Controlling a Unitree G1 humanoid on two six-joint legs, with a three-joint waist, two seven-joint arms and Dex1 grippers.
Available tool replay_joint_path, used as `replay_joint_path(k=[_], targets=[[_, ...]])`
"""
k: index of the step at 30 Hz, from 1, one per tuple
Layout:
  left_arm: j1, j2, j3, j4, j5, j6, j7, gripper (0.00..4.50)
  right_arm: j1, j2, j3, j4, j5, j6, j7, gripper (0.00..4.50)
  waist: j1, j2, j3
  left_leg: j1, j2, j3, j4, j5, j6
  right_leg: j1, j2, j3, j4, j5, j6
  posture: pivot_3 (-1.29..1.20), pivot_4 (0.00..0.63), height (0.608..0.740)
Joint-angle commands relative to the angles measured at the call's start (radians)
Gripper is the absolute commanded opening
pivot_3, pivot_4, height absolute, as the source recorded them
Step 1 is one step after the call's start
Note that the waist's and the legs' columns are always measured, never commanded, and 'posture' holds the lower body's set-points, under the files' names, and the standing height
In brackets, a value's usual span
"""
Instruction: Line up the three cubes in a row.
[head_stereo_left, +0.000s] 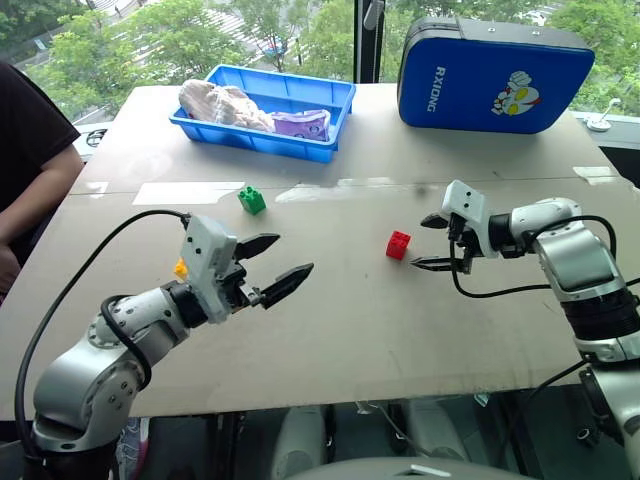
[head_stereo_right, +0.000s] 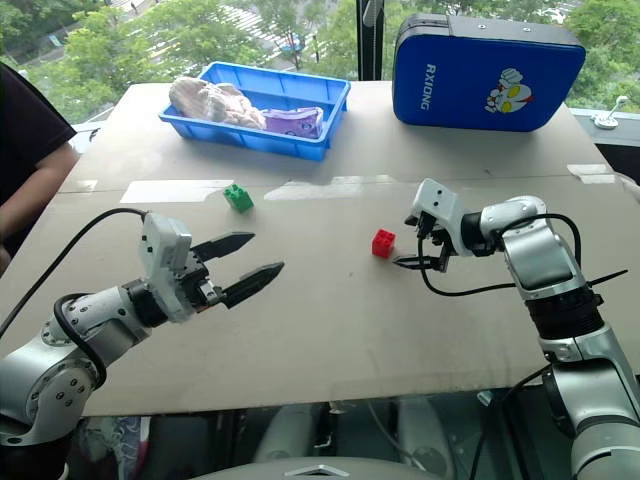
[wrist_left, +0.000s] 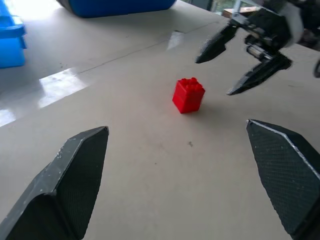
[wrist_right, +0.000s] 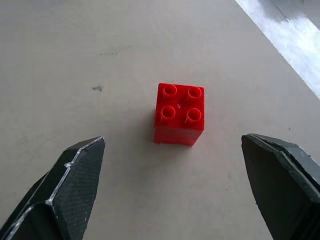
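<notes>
On the table's middle stands the red cube (head_stereo_left: 398, 245), studs up, free of any grip. My right gripper (head_stereo_left: 418, 243) is open just to its right, and its fingers (wrist_right: 75, 170) straddle the red cube (wrist_right: 179, 114) from a short way off without touching. The green cube (head_stereo_left: 252, 200) lies farther back and to the left. A yellow-orange cube (head_stereo_left: 181, 268) peeks out behind my left hand, mostly hidden. My left gripper (head_stereo_left: 294, 253) hovers open at the front left, pointing toward the red cube (wrist_left: 189, 95), with nothing between its fingers.
A blue tray (head_stereo_left: 330, 150) holding a crumpled cloth and a purple packet sits at the back left. A blue padded case (head_stereo_left: 490, 75) stands at the back right. A person's arm (head_stereo_left: 30, 170) rests at the table's left edge.
</notes>
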Motion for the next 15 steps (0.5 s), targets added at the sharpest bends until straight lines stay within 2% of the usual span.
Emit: replay_joint_path(k=[1,7,10,13,15], targets=[[0.025,0.074,0.014,-0.021,-0.013,-0.037,-0.163,4.5,-0.047,0.041,0.016,0.007,0.008,0.072,-0.081,4.47,0.001,0.0,0.0,0.0,0.0,0.0,0.0,0.0,0.0,0.0,0.0,0.0,0.0,0.0,0.0,0.0,0.15,0.74],[0.064,0.138,0.033,-0.015,0.014,-0.077,-0.277,4.5,-0.116,0.08,0.064,0.13,0.009,0.043,-0.115,4.47,0.007,0.001,0.001,-0.002,0.0,0.0,0.0,0.0,0.0,-0.001,0.0,-0.001,-0.001,0.0,0.0,0.0,0.15,0.74],[0.088,0.131,0.047,-0.017,0.022,-0.092,-0.284,4.5,-0.139,0.082,0.09,0.177,0.005,0.008,-0.109,3.67,0.007,0.001,0.001,-0.002,0.0,0.0,0.0,0.0,0.0,-0.001,-0.001,0.0,-0.001,0.0,0.0,0.0,0.15,0.74],[0.116,0.121,0.059,-0.023,0.03,-0.104,-0.28,4.5,-0.151,0.065,0.127,0.211,-0.005,-0.047,-0.076,2.07,0.007,0.001,0.001,-0.002,0.0,0.0,-0.001,0.0,0.0,-0.001,-0.001,-0.001,-0.002,0.0,0.0,0.0,0.15,0.74],[0.131,0.113,0.063,-0.029,0.032,-0.108,-0.274,4.5,-0.16,0.055,0.145,0.231,-0.009,-0.083,-0.052,1.3,0.007,0.001,0.001,-0.002,0.0,0.0,-0.001,0.0,0.0,-0.001,-0.001,-0.001,-0.001,0.0,0.0,0.0,0.15,0.74]])
